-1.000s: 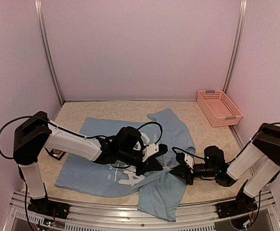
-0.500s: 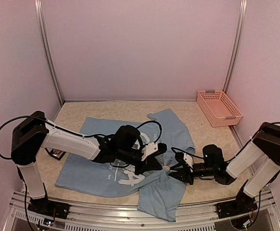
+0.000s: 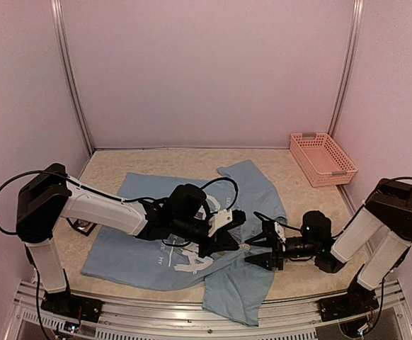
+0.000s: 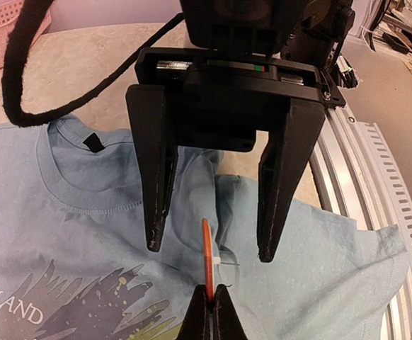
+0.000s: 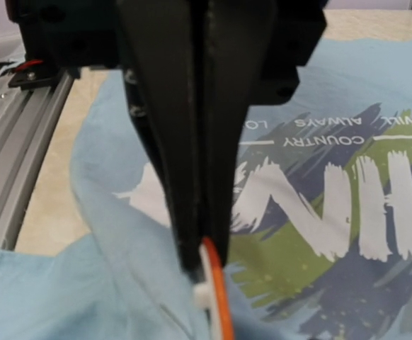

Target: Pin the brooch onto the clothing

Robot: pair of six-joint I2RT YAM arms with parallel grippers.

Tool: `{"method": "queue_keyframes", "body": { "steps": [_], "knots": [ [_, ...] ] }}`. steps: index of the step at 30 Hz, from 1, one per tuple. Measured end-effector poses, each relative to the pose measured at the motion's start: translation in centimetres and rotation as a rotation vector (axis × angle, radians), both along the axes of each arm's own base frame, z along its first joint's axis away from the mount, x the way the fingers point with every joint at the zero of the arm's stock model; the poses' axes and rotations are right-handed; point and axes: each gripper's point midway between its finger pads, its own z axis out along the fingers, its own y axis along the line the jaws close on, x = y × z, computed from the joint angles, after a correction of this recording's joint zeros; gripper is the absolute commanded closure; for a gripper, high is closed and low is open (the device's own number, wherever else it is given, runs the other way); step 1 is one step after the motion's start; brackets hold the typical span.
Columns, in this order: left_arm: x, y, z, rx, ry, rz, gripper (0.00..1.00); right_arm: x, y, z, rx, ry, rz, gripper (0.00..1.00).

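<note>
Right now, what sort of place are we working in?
Probably an enclosed robot test cell, not a home: plain panel walls with metal corner posts, an aluminium mounting rail at the near edge, a T-shirt and pink basket on a speckled tabletop.

printed on the chest of the light blue t-shirt (image 5: pixel 376 64), read upside down from the right wrist: "will always", "country" and a cut-off "lo" in small white capitals, next to big white brushed letters, partly "hin". from the left wrist, at the lower left of the same print (image 4: pixel 86 301): "erland", start cut off.
</note>
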Motion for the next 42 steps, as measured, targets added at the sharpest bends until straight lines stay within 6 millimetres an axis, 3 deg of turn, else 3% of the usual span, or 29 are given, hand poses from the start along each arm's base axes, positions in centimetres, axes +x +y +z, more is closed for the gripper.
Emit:
{"method": "queue_keyframes", "body": {
  "steps": [4, 9, 14, 18, 24, 42],
  "knots": [
    [0.0, 0.0, 0.0, 0.0, 0.0, -0.001, 1.0, 0.4, 0.2, 0.2, 0.017, 0.01, -0.009, 0.56],
    [0.0, 0.0, 0.0, 0.0, 0.0, -0.001, 1.0, 1.0, 0.6, 0.7, 0.04, 0.001, -0.021, 0.57],
    [0.0, 0.0, 0.0, 0.0, 0.001, -0.001, 1.0, 1.1, 0.6, 0.7, 0.04, 0.003, -0.029, 0.48],
    [0.0, 0.0, 0.0, 0.0, 0.0, -0.002, 1.0, 1.0, 0.7, 0.6, 0.037, -0.008, -0.024, 0.47],
    [0.0, 0.0, 0.0, 0.0, 0.0, -0.002, 1.0, 1.2, 0.8, 0.7, 0.035, -0.023, -0.03, 0.6],
    [0.7, 0.2, -0.1, 0.009, -0.014, 0.028, 1.0, 2.4, 1.0, 0.1, 0.022, 0.095, -0.102, 0.74]
  ]
}}
